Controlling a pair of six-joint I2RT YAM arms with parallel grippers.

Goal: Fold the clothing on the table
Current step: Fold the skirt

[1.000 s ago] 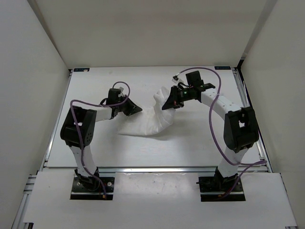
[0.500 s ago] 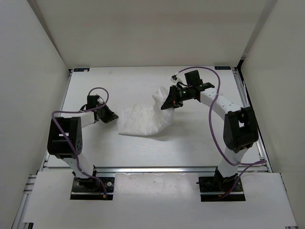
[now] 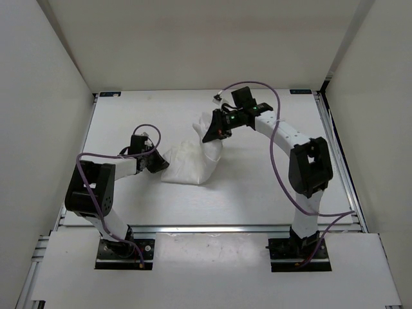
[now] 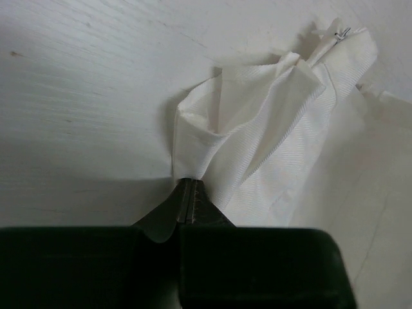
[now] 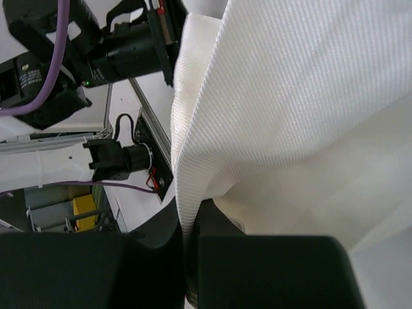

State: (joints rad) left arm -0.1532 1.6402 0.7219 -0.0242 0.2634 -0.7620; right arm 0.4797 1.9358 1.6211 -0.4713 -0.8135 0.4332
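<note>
- White fabric fills most of the right wrist view. There the clothing hangs close to the lens and is cut off at the top, right and bottom edges.
- From above, the right gripper's fingertips are lost against the cloth. The garment's band, pleats and hem cannot be told apart in the bunched heap.
- A small metal piece shows at the far edge of the clothing in the left wrist view. It is too small to identify.
- The left gripper sits low at the clothing's left corner. Its fingers are pressed together on a pinch of fabric that rises in folds from the tips.
- The left arm is bent with its elbow out to the left of the clothing, and its forearm reaches rightward to the cloth's edge.
- The right gripper is clamped on the far end of the clothing, which it holds raised. The cloth drapes from it down to the heap.
- The right arm arcs in from the right of the clothing, with its wrist pointing left and downward.
- The clothing lies crumpled between the two grippers, near the middle of the table.
- The table is matte white, with a metal rail on the near side of the clothing.
- Plain white walls stand around the table, beyond and to both sides of the clothing.
- Purple cables loop along both arms.
</note>
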